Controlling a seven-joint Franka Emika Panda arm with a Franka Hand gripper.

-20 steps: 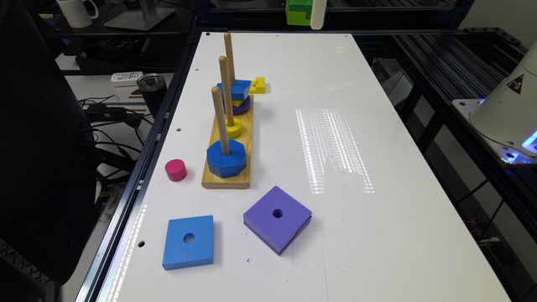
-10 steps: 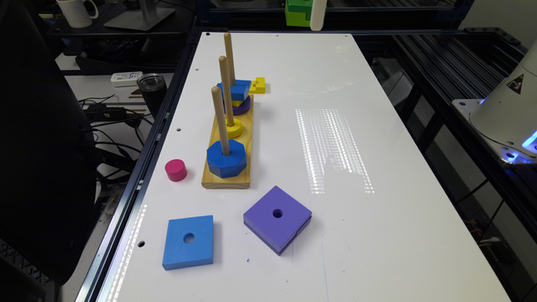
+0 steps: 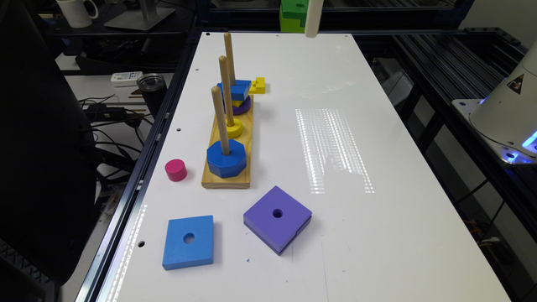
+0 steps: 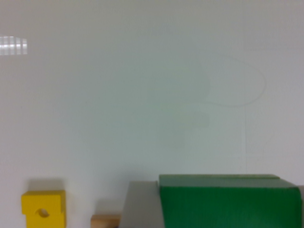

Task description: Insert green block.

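Cut off at the exterior view's top edge: thick green block with stepped side notch and round hole (image 3: 293, 14), raised above the white table's (image 3: 335, 147) far end, beside a white gripper finger (image 3: 314, 19). Dark green face (image 4: 228, 206) against a grey pad in the wrist view. Gripper closed on it.
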